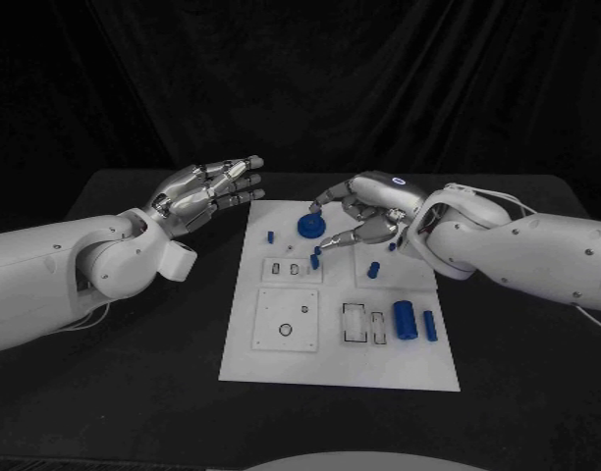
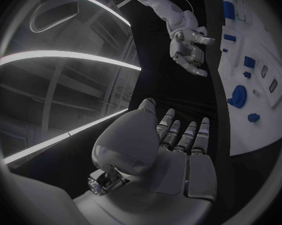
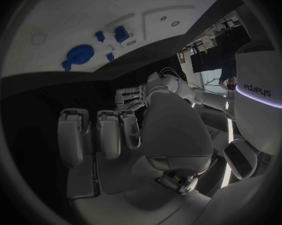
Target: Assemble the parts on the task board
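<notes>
The task board point(image 1: 341, 363) lay lengthwise in the middle of the black worktop point(image 1: 131, 353). At its near end, toward four o'clock, two blue cylinders point(image 1: 407, 320) lay side by side beside rectangular slots. Farther up I counted roughly four small blue pegs point(image 1: 373, 269), hard to tell apart. At twelve o'clock sat a blue disc point(image 1: 310, 227), partly hidden under the right hand point(image 1: 364, 211), whose fingers point(image 1: 332, 197) curled above it; I could not tell whether they touched it. The right wrist view showed those fingers bent with nothing in them. At ten o'clock the left hand point(image 1: 204, 194) hovered off the board, fingers released and straight.
</notes>
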`<state>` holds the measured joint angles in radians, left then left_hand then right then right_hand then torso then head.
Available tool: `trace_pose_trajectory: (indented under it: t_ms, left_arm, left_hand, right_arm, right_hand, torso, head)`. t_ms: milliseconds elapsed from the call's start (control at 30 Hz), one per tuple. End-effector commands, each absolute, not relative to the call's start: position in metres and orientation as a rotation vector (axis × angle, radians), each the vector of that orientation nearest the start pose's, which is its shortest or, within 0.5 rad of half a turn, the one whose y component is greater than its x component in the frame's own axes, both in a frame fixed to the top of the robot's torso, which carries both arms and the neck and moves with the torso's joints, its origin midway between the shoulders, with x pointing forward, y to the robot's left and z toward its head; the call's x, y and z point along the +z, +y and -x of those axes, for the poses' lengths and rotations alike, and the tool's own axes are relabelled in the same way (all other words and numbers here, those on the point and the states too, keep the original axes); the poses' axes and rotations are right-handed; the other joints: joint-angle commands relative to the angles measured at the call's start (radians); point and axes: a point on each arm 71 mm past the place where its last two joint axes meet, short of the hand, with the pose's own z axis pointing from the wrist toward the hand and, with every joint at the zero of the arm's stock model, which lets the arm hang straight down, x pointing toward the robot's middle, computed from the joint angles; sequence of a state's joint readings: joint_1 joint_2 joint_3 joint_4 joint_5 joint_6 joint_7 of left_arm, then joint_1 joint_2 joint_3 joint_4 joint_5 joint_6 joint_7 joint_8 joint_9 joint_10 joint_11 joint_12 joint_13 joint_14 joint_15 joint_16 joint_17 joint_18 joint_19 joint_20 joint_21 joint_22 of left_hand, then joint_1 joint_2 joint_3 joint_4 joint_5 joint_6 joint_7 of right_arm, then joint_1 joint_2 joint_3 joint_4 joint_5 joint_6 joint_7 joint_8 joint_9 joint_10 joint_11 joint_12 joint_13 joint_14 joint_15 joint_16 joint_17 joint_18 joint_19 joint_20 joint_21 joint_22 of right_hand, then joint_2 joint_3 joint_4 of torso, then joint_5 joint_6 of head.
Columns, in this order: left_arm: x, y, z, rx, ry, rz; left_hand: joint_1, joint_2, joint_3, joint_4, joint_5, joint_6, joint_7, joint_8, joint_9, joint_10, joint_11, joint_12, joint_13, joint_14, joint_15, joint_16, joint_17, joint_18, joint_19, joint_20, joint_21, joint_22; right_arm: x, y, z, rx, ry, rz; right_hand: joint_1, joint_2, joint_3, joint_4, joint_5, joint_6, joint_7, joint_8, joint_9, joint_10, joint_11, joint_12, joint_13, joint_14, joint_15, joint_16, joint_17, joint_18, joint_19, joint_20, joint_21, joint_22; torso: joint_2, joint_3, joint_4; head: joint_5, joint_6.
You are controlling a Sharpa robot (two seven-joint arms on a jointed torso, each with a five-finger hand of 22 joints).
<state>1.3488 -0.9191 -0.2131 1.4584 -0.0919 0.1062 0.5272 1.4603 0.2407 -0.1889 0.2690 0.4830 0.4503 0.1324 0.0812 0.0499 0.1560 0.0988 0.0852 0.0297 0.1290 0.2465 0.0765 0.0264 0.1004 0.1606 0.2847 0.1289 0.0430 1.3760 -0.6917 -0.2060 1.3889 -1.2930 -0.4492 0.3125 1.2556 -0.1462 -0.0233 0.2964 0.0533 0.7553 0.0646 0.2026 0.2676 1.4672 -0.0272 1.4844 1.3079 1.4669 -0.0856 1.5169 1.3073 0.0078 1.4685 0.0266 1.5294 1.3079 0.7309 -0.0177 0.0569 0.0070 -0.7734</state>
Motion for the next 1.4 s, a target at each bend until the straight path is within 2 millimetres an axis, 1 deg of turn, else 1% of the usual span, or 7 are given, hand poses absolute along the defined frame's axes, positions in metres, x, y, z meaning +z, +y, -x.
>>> trace_pose_trajectory:
  t_ms: [33,233,433,533,600,867,1400]
  left_arm:
    - [-0.159,0.246,-0.489,-1.734,1.554,0.669]
    - [-0.159,0.246,-0.492,-1.602,1.552,0.554]
    - [-0.151,0.24,-0.502,-1.388,1.649,0.348]
    - [-0.142,0.231,-0.511,-1.249,1.742,0.216]
    - [-0.135,0.225,-0.517,-1.16,1.817,0.151]
    - [-0.121,0.19,-0.531,-0.832,2.166,-0.053]
    - [-0.126,0.124,-0.552,-0.392,2.483,-0.241]
  left_hand:
    - [0.035,-0.018,0.001,-0.02,-0.01,-0.003,0.003,0.001,0.0,0.037,0.006,0.022,0.007,0.024,-0.005,0.014,0.005,0.023,0.031,0.006,0.023,0.006]
    - [0.067,-0.055,-0.009,0.01,-0.062,0.083,0.009,0.022,0.01,0.403,0.14,0.331,0.093,0.486,-0.026,0.308,0.087,0.039,0.386,0.001,0.244,0.08]
    - [0.008,-0.048,-0.052,0.02,-0.173,0.25,0.034,0.068,0.025,0.6,0.06,0.717,0.304,0.731,-0.128,0.672,0.27,0.076,0.639,-0.058,0.405,0.155]
    - [-0.072,-0.039,-0.108,0.005,-0.227,0.244,0.03,0.098,0.023,0.779,-0.003,1.176,0.797,0.873,-0.177,1.167,0.745,0.071,0.731,-0.106,0.571,0.261]
    - [-0.166,-0.01,-0.163,0.019,-0.282,0.324,0.042,0.167,0.037,1.365,0.004,1.477,1.493,1.397,-0.186,1.49,1.495,0.024,0.866,-0.137,0.949,0.651]
    - [-0.257,0.016,-0.239,0.022,-0.247,0.539,-0.02,0.244,0.106,1.415,-0.046,1.486,1.541,1.442,-0.233,1.494,1.544,-0.08,1.332,-0.161,1.416,1.443]
    - [-0.216,0.015,-0.183,0.004,-0.124,0.642,-0.06,0.225,0.156,1.415,-0.086,1.486,1.541,1.442,-0.272,1.494,1.544,-0.091,1.377,-0.195,1.431,1.493]
  right_arm:
    - [-0.113,-0.164,-0.507,0.992,1.27,0.337]
    - [-0.076,-0.205,-0.513,0.935,1.204,0.232]
    - [-0.065,-0.237,-0.516,0.868,1.227,0.151]
    - [-0.068,-0.246,-0.518,0.849,1.274,0.124]
    - [-0.071,-0.249,-0.519,0.839,1.303,0.11]
    - [-0.091,-0.251,-0.52,0.822,1.423,0.073]
    - [-0.107,-0.247,-0.521,0.814,1.509,0.057]
  right_hand:
    - [0.003,0.024,0.008,-0.003,-0.002,0.018,0.001,0.01,-0.001,0.036,-0.004,0.007,0.086,0.079,-0.004,0.002,0.16,0.002,0.081,-0.003,0.007,0.25]
    - [-0.011,0.084,0.018,-0.004,0.011,0.064,0.006,0.034,-0.002,0.041,0.0,0.014,0.097,0.082,0.0,0.007,0.169,0.0,0.086,0.001,0.015,0.253]
    - [-0.042,0.139,0.013,-0.005,0.041,0.087,0.012,0.043,-0.007,0.044,0.005,0.018,0.103,0.083,0.003,0.008,0.17,-0.002,0.089,0.004,0.02,0.255]
    - [-0.043,0.155,0.013,-0.005,0.054,0.091,0.014,0.044,-0.01,0.045,0.006,0.019,0.105,0.083,0.005,0.009,0.172,-0.002,0.09,0.005,0.021,0.255]
    - [-0.038,0.162,0.013,-0.006,0.064,0.093,0.014,0.045,-0.011,0.045,0.007,0.019,0.104,0.083,0.005,0.009,0.172,-0.002,0.09,0.006,0.021,0.255]
    - [-0.052,0.191,0.002,-0.004,0.11,0.109,0.017,0.048,-0.019,0.048,0.009,0.023,0.111,0.085,0.007,0.012,0.175,-0.002,0.09,0.008,0.022,0.255]
    - [-0.078,0.211,-0.02,-0.006,0.165,0.116,0.019,0.045,-0.03,0.052,0.012,0.028,0.119,0.087,0.01,0.016,0.183,-0.003,0.093,0.01,0.026,0.257]
  torso:
    - [0.0,0.0005,-0.0005]
    - [0.0,-0.0001,-0.0006]
    - [-0.002,-0.0005,-0.0017]
    - [-0.005,-0.0028,-0.0003]
    - [-0.008,-0.0028,-0.0005]
    - [-0.022,0.0085,-0.007]
    - [-0.038,0.0513,-0.0276]
  head:
    - [0.005,0.002]
    - [0.01,0.009]
    - [0.01,0.018]
    - [0.009,0.018]
    - [0.009,0.016]
    - [0.019,0.003]
    - [0.036,-0.035]
